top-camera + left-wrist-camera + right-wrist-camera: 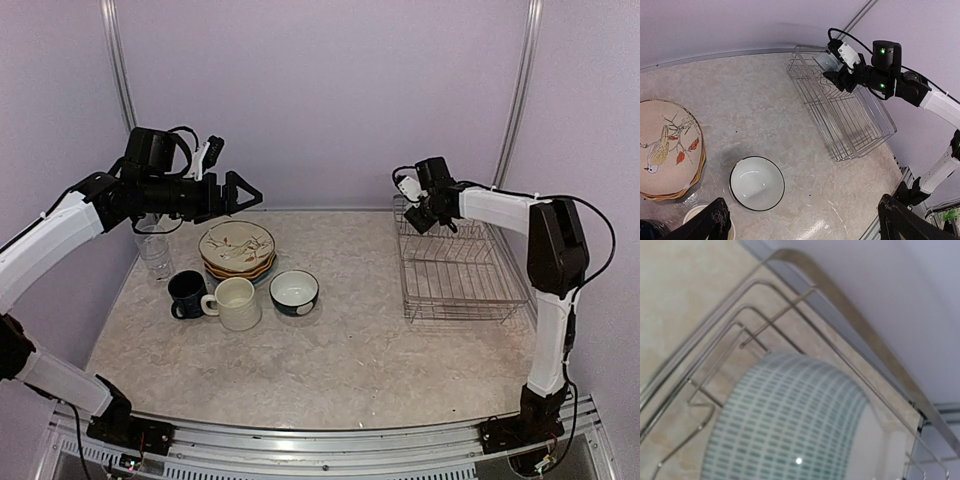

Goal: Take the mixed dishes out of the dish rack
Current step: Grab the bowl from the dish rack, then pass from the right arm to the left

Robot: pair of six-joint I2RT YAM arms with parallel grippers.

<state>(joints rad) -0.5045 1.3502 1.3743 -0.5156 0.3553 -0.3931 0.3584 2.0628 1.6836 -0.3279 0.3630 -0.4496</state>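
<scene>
The silver wire dish rack (pixel 462 272) stands at the right. In its far left corner sits a pale dish with a teal grid pattern (pixel 790 425), also small in the left wrist view (pixel 826 62). My right gripper (pixel 425 215) is right at that dish; its fingers do not show in its own view. On the left of the table lie the stacked plates (pixel 237 250), a dark blue mug (pixel 186 294), a cream mug (pixel 236 303), a dark bowl with a pale inside (pixel 294 292) and a clear glass (pixel 155 252). My left gripper (pixel 243 190) hangs open above the plates, holding nothing.
The rest of the rack (pixel 850 120) holds only bare wires and upright dividers (pixel 730 304). The back wall runs close behind the rack, and a metal post stands at each rear corner. The right arm's forearm reaches over the rack's right side.
</scene>
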